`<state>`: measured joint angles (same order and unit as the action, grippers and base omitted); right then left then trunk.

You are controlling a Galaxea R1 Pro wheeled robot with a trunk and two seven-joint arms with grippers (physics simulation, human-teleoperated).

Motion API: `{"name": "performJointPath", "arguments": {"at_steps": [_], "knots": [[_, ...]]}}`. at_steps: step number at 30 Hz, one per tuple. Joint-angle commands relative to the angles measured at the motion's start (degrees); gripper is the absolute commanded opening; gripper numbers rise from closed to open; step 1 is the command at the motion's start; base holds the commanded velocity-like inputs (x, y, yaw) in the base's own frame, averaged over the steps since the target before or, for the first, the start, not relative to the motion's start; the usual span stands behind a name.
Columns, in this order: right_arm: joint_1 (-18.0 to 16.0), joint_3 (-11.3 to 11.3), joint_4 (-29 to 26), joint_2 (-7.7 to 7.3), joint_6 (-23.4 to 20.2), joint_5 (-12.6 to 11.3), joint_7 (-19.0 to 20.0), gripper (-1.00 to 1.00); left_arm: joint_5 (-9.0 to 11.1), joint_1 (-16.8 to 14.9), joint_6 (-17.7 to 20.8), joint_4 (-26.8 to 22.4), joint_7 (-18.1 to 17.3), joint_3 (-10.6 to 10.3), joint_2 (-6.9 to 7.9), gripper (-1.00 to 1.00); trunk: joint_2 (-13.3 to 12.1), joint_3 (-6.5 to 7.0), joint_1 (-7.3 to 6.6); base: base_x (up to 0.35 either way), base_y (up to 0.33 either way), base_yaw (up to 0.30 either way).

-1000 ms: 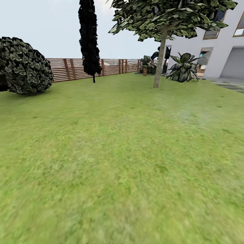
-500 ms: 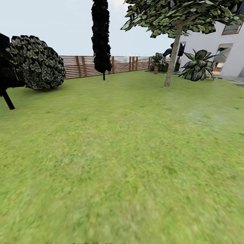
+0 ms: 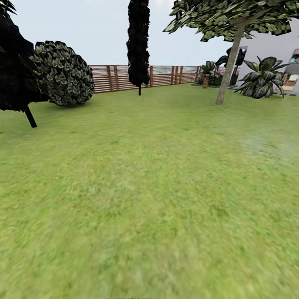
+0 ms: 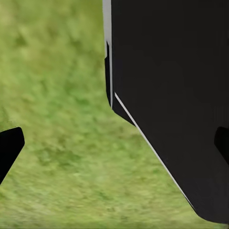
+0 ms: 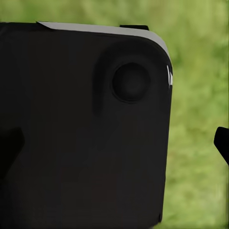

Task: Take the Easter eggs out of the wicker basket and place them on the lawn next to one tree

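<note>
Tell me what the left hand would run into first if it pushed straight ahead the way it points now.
Probably the lawn: the left wrist view looks along the left hand at grass, with a black body panel of the robot close beside the line. Depth is unclear, so the panel might be grazed first.

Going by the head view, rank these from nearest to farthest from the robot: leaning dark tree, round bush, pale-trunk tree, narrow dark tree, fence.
1. Leaning dark tree, far left, nearest.
2. Round bush, left, and pale-trunk tree, right: too close to call.
3. Narrow dark tree, centre, just before the fence.
4. Fence, along the back.
</note>
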<state>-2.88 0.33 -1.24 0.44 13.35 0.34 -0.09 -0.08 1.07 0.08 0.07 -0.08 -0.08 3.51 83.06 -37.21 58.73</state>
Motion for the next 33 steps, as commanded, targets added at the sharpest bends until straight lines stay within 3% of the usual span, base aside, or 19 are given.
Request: {"name": "performJointPath", "arguments": {"at_steps": [1, 33], "knots": [[0.0, 0.0, 0.0, -0.01, 0.2, 0.0, 0.0, 1.0, 0.0, 0.0, 0.0, 0.0, 0.0, 0.0, 0.02, 1.0, 0.0, -0.1, 0.0, 0.0, 0.0, 0.197], [0.0, 0.0, -0.2, -0.18, 0.4, 0.0, -0.1, 1.0, 0.0, 0.0, 0.0, 0.0, 0.0, 0.0, 0.01, 1.0, 0.0, -2.33, 0.0, 0.0, 0.0, 0.197]]}}
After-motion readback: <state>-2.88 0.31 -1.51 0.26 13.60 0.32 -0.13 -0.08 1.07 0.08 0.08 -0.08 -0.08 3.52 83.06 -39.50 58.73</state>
